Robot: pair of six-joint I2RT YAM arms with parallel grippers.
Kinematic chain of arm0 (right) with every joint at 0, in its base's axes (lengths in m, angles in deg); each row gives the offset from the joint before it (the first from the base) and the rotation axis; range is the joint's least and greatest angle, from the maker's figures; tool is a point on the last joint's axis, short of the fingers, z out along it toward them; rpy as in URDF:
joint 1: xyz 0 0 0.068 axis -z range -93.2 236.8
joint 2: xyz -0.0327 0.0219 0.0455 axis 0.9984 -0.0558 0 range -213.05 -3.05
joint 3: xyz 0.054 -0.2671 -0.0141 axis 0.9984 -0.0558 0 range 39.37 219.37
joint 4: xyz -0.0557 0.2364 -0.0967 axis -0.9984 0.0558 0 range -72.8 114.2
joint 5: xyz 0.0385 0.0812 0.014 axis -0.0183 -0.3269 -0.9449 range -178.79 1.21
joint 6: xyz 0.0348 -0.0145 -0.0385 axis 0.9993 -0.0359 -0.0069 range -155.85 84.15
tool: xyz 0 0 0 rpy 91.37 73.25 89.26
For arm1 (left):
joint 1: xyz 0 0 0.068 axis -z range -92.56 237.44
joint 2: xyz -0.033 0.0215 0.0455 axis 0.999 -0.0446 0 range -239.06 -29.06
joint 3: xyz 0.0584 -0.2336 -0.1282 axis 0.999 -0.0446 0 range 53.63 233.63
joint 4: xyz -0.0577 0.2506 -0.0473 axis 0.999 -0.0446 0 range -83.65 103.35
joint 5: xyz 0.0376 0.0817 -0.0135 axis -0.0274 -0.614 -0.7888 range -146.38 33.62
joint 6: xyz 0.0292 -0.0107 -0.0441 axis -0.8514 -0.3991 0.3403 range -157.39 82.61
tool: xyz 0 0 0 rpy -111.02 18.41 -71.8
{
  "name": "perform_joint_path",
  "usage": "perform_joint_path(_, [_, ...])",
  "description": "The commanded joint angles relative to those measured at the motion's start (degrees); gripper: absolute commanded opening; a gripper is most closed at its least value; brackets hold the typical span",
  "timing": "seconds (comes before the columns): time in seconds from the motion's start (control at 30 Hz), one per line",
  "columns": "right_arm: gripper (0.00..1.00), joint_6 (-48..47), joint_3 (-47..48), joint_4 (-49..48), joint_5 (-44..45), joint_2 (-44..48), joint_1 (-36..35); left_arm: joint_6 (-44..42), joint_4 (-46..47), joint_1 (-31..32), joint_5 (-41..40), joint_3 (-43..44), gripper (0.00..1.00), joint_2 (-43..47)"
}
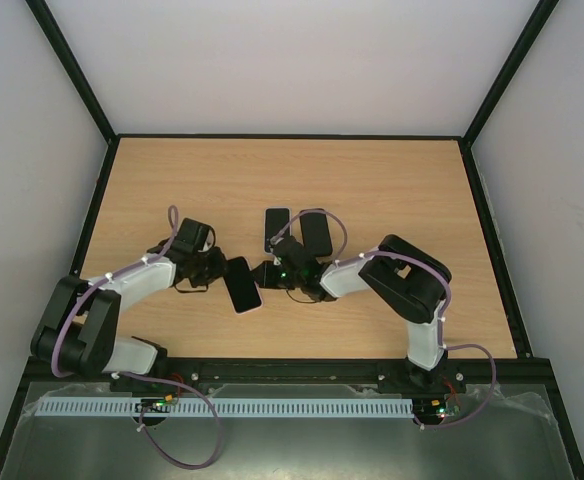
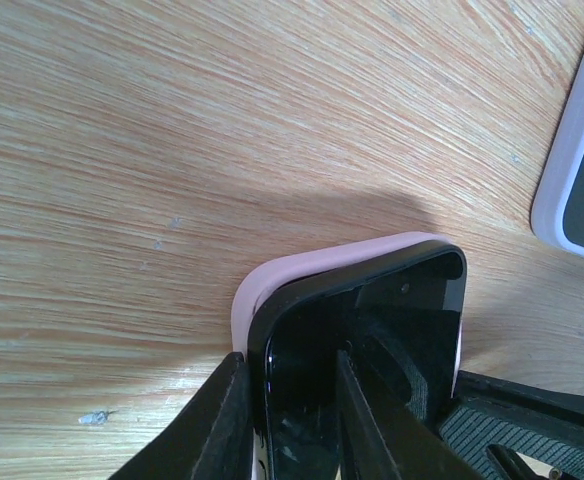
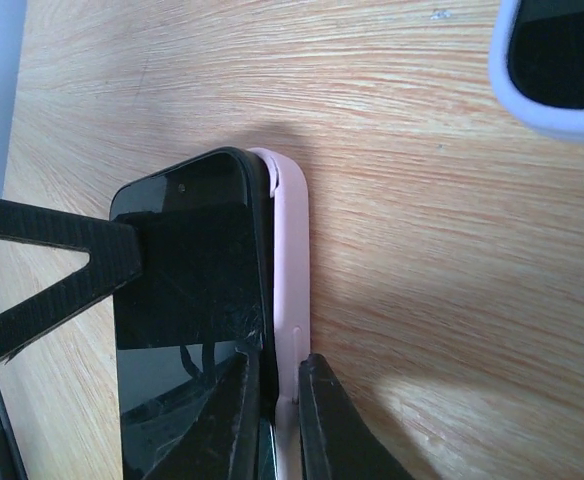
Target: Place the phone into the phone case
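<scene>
A black phone [image 1: 242,284] lies in a pink case [image 2: 272,278] on the table between the two arms. In the left wrist view the phone's [image 2: 372,320] corner stands a little proud of the pink rim. My left gripper [image 1: 215,268] is part open across one long edge [image 2: 287,430], one finger outside the pink wall and one on the screen. My right gripper [image 1: 268,272] is shut across the opposite long edge [image 3: 277,425], clamping the pink case's wall [image 3: 290,280] against the phone [image 3: 187,280].
A second phone in a lavender case [image 1: 276,228] and a black one [image 1: 316,233] lie just behind the right gripper. The lavender case shows at the right edge of the left wrist view [image 2: 572,160] and the top right of the right wrist view [image 3: 557,75]. Black frame rails border the table.
</scene>
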Motion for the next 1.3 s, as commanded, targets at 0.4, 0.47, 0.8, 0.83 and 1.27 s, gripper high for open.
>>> perform_joint_path(0.4, [0.15, 1.38, -6.51, -0.92, 0.15, 1.98, -0.27, 1.11, -5.35, 3.11, -0.40, 3.68, 0.45, 2.42])
perform_joint_path(0.47, [0.19, 2.30, -6.31, -1.69, -1.30, 2.13, -0.22, 0.81, -6.10, 3.03, -1.38, 2.80, 0.48, 3.86])
perform_joint_path(0.8, [0.27, 6.18, -4.70, -6.75, -6.87, -2.59, -0.14, 0.91, -3.88, 3.02, -0.17, -2.82, 0.46, 5.58])
perform_joint_path(0.83, [0.28, 6.42, -4.72, -7.14, -7.03, -2.82, -0.13, 0.74, -3.86, 3.02, -0.12, -3.04, 0.44, 5.33])
perform_joint_path(1.27, [0.33, 19.71, -6.65, -25.49, -16.53, -2.89, 1.34, 1.76, 3.06, 3.02, 5.10, -8.64, 0.22, 6.65])
